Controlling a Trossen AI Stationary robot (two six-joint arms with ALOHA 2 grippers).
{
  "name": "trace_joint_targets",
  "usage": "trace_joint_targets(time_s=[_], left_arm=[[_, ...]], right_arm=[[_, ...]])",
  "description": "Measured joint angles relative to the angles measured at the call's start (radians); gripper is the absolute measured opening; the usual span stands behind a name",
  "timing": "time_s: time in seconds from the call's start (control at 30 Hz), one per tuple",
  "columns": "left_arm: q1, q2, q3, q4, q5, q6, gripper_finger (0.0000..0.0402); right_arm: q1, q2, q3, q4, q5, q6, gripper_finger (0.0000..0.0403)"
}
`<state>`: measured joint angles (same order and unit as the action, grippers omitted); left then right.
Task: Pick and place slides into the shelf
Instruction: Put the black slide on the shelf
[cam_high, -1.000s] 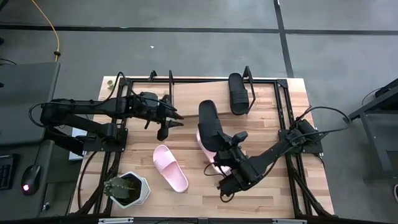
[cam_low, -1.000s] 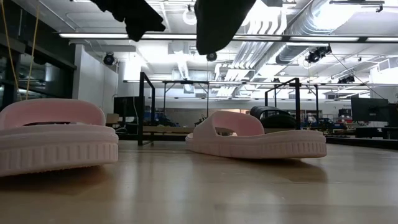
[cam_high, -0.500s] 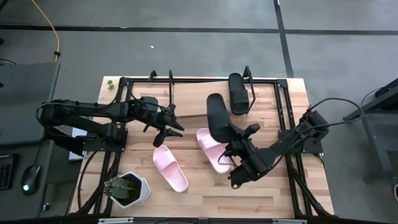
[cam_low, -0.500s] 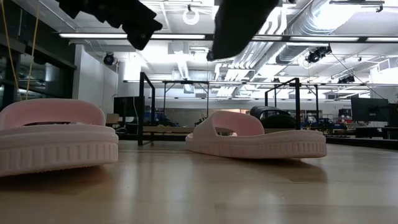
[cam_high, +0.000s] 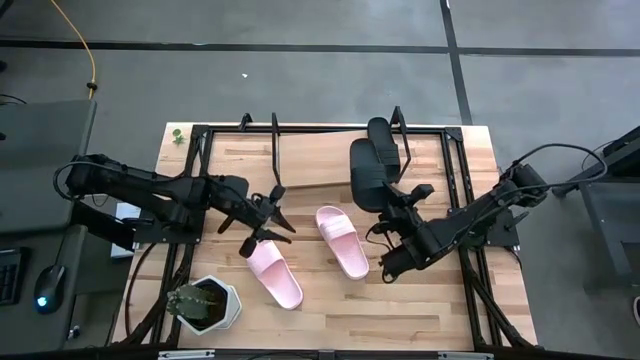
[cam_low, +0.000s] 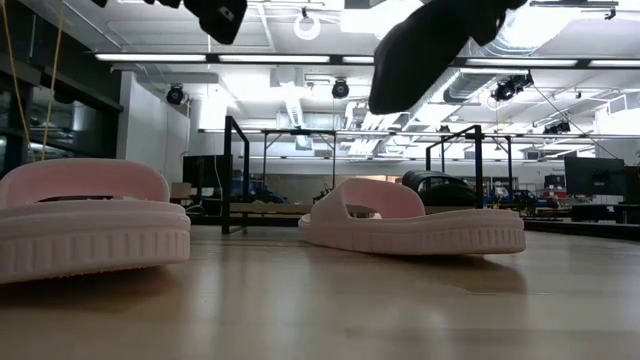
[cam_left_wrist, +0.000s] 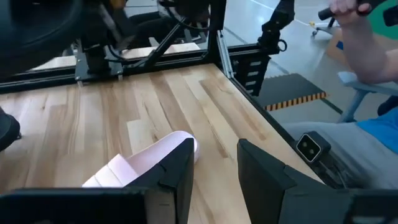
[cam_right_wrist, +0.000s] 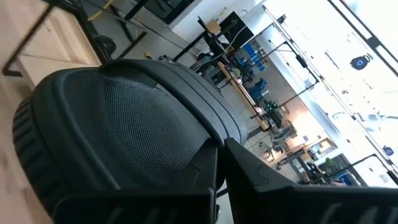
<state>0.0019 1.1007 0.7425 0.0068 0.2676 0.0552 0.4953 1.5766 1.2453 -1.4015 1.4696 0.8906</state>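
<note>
Counter (cam_high: 420, 310) carried the shelf (cam_high: 310, 160) at its far edge; one black slide (cam_high: 383, 150) already rested at the shelf's right end. Right claw (cam_high: 398, 205) was clamped on the second black slide (cam_high: 366, 175), held aloft beside the first. Two pink slides (cam_high: 342, 241) lay mid-counter, unplaced. Left claw (cam_high: 262, 220), partly spread and empty, hovered above the nearer pink slide (cam_high: 274, 271).

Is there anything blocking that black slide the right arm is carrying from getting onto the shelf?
Nothing visible does. The right gripper holds the black slide in the air beside the other black slide already on the shelf, whose board to its left lies bare. Both pink slides lie nearer, off its path.
</note>
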Motion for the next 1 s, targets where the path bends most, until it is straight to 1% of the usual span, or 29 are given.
trace_joint_targets(time_s=[0.13,0.3,0.6,0.7,0.83,0.9,1.0], left_arm=[[-0.018,0.000,0.000,-0.001,-0.010,-0.006,0.0108],[-0.015,0.000,0.000,-0.008,-0.015,-0.007,0.0108],[-0.015,0.000,0.000,-0.009,-0.018,-0.001,0.0108],[-0.015,0.000,0.000,-0.009,-0.018,0.001,0.0108],[-0.015,0.000,0.000,-0.009,-0.019,0.007,0.0108],[-0.015,0.000,0.000,-0.009,-0.020,0.016,0.0108],[-0.015,0.000,0.000,-0.009,-0.021,0.017,0.0108]], right_arm=[[-0.027,-0.022,-0.033,0.027,0.008,-0.001,0.0000],[-0.062,-0.028,-0.037,0.032,0.042,-0.004,0.0000],[-0.148,-0.049,-0.037,0.030,0.040,-0.085,0.0000],[-0.166,-0.076,-0.023,0.029,0.033,-0.151,0.0000],[-0.176,-0.122,0.043,0.048,0.002,-0.261,0.0000],[-0.175,-0.140,0.079,0.096,-0.029,-0.367,0.0000],[-0.175,-0.165,0.126,0.235,-0.089,-0.595,0.0000]])
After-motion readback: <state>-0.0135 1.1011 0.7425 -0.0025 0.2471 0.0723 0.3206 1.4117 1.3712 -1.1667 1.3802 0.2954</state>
